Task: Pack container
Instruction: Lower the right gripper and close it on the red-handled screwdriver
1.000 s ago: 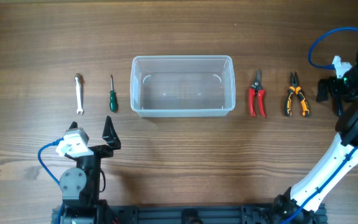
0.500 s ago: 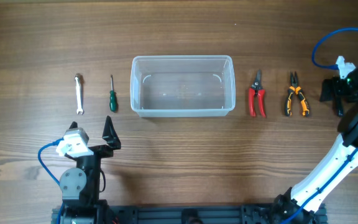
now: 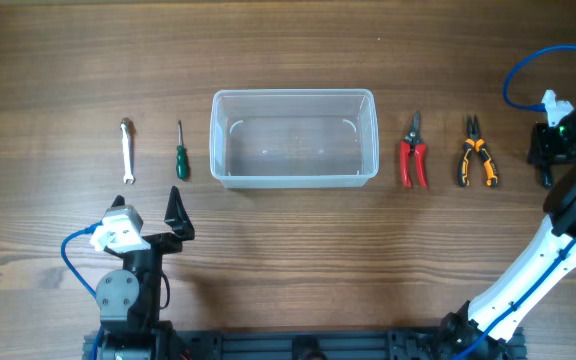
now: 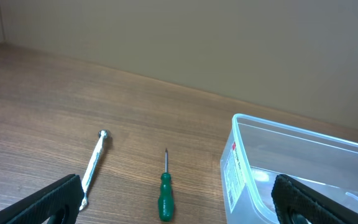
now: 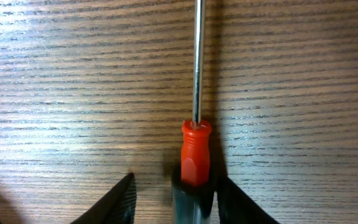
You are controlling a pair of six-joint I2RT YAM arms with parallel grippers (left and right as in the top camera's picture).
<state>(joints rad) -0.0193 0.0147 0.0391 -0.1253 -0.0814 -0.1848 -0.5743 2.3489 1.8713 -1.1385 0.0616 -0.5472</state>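
At 7 o'clock on the tabletop (image 3: 288, 250) the left jaws stand spread wide, released, grasping nothing. Toward 12 o'clock from them lie a silver wrench (image 3: 126, 150) and, just beside it at its 3 o'clock, a green-handled screwdriver (image 3: 180, 152), both lying lengthwise along the 12-to-6 line.

The container (image 3: 294, 181) sits at mid-table, a little toward 12 o'clock, near the 3 o'clock side of that screwdriver. It is a clear rectangular tub with rounded corners and a thick rim. The wood grain shows through its floor, and a white label (image 4: 231, 167) with red print is on its short 9 o'clock wall.

At its 3 o'clock, apart from it, lie red-handled pruners (image 3: 413, 155), then orange-and-black pliers (image 3: 477, 155). At the far 3 o'clock edge the right jaws straddle the handle of a red screwdriver (image 5: 196, 155). Bare wood shows between one finger (image 5: 122, 199) and the handle, so they are not clenched on it.

The tabletop is brown wood with grain running from 9 to 3. A plain beige wall (image 4: 229, 37) rises beyond it.
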